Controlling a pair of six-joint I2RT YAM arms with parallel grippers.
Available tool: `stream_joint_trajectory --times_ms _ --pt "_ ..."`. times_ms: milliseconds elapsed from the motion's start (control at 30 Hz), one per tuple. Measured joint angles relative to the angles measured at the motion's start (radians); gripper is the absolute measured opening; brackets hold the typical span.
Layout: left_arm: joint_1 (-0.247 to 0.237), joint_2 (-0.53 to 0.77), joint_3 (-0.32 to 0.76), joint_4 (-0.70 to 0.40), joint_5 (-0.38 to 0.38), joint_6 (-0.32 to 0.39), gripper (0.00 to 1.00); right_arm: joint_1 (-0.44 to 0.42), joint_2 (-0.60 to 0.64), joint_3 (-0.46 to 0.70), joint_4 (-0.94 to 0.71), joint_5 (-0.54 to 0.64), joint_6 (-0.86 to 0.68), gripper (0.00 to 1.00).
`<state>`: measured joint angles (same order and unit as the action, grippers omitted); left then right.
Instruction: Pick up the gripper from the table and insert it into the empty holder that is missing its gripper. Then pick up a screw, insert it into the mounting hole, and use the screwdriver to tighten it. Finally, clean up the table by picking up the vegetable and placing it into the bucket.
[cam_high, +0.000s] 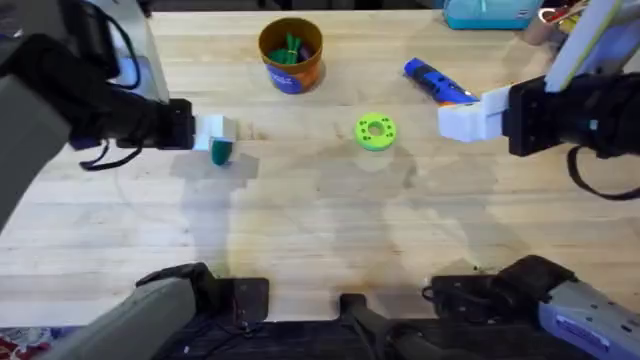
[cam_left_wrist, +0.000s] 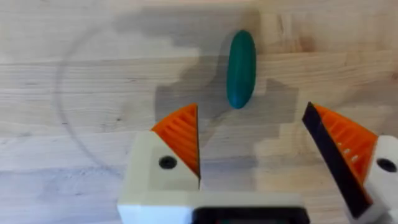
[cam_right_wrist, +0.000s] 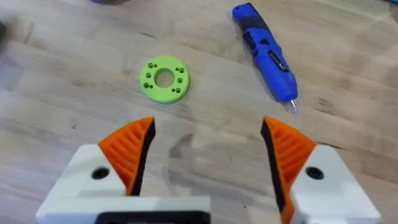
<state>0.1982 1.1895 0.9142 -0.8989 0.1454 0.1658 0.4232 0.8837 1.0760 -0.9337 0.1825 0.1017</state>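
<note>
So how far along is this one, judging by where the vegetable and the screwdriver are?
Late stage. The screwdriver lies set down on the table. The left gripper, fingers open, hovers by the vegetable, not yet grasped. Left: lift it into the bucket.

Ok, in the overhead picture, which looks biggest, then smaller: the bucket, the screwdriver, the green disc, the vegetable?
1. Bucket
2. Screwdriver, though it is partly hidden by the right arm
3. Disc
4. Vegetable

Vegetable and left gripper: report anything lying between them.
Nothing visible does. The left gripper hangs open over bare table, and the vegetable lies just beyond its orange pads, roughly in line with the gap, with no other object between.
</note>
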Motion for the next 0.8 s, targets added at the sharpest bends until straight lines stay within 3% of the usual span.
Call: stream_joint_trajectory --times_ms 133,800 --pt "0.000 0.109 0.000 0.017 0.012 0.000 0.986 0.000 0.000 0.000 0.000 0.000 0.000 0.995" --pt "0.000 0.109 0.000 0.017 0.012 0.000 0.986 0.000 0.000 0.000 0.000 0.000 0.000 0.995"
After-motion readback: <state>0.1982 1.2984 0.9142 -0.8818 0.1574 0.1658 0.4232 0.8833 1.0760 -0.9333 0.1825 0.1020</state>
